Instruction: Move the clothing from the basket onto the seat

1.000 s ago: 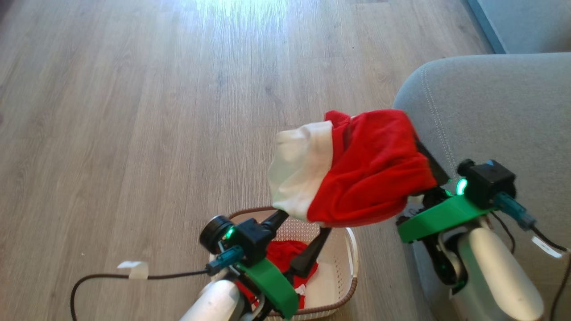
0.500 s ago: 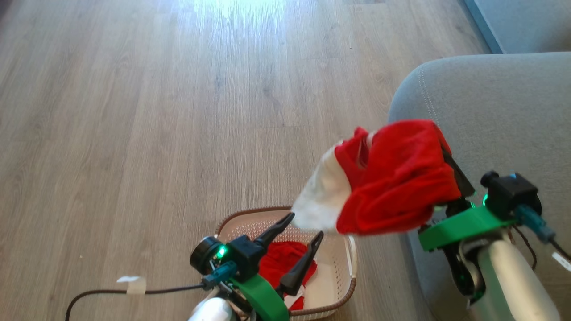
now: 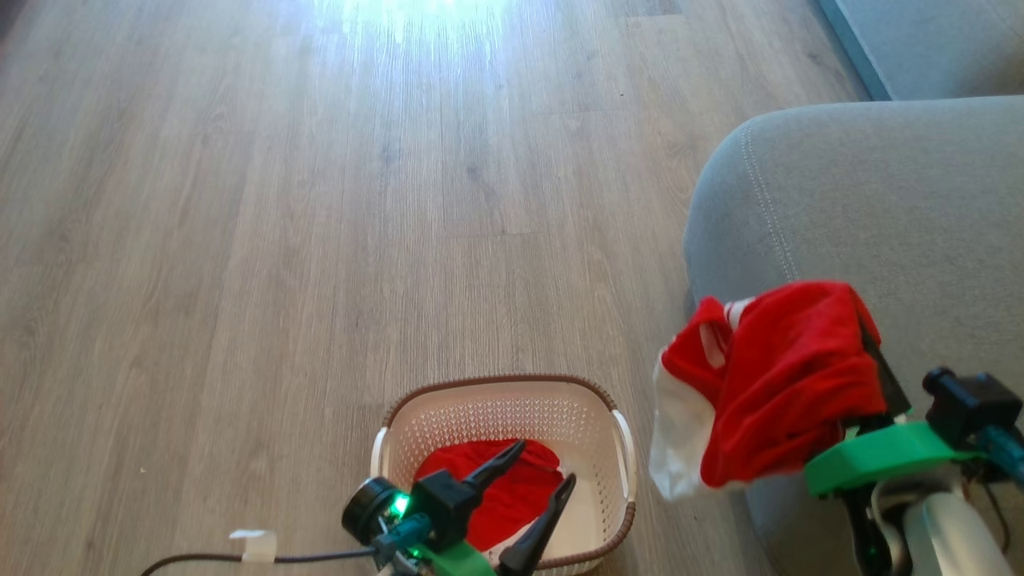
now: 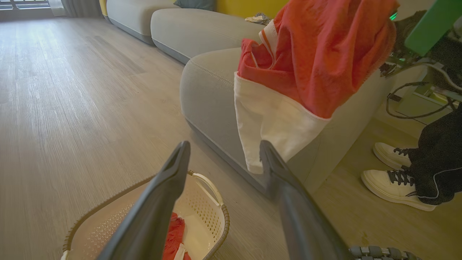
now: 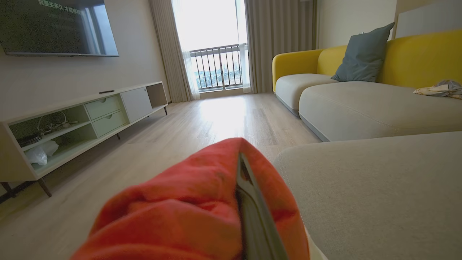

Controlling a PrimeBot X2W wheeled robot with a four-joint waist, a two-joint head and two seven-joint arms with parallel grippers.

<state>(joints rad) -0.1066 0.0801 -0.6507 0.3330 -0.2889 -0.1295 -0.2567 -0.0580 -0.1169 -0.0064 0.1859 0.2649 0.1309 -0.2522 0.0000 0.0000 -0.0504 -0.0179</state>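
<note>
Beside the seat's (image 3: 880, 192) rounded edge, we are carrying one red garment (image 3: 788, 376).
We are clenching it in our right gripper (image 5: 242, 169), high enough to clear the floor (image 3: 320, 240); our left gripper (image 3: 544, 462) is hovering spread over the basket (image 3: 496, 380), where the other garment (image 3: 496, 488) is lying.

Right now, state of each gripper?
Left gripper: open, empty, over the cream perforated plastic basket.
Right gripper: shut on the bright-red fabric garment with a white panel.

Open floor (image 3: 280, 240) spreads left of and beyond the basket (image 3: 496, 382); the seat (image 3: 880, 208) blocks the right.
</note>
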